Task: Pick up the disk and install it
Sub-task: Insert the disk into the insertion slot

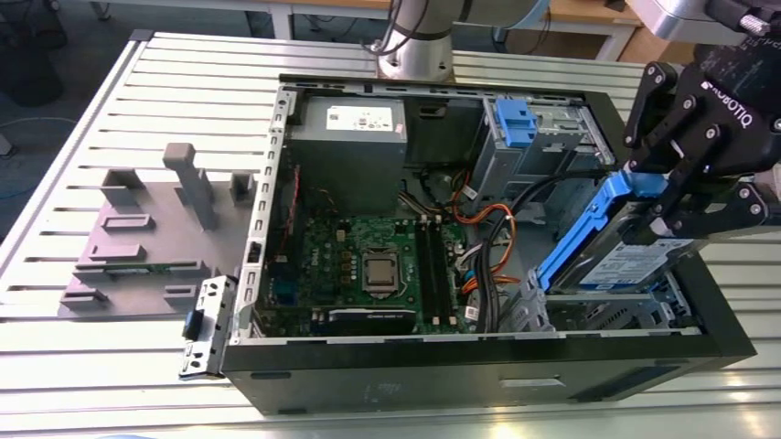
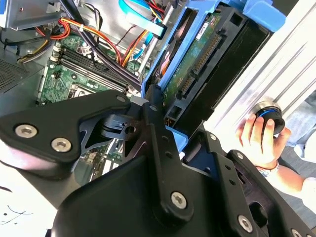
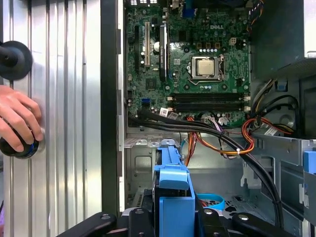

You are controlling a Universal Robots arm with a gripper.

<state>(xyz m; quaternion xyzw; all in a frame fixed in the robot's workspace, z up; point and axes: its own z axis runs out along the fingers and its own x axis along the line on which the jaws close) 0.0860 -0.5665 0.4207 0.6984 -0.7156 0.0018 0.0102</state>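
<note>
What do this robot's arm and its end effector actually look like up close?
The end effector is matte black, built from angular linked bars joined by round silver screws, with white lettering on its body. The arm is a smooth, rounded silver-grey tube.

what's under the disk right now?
The disk, clamped in the fingers, hangs over the grey metal drive cage. The slot directly beneath is hidden by the disk itself.
</note>
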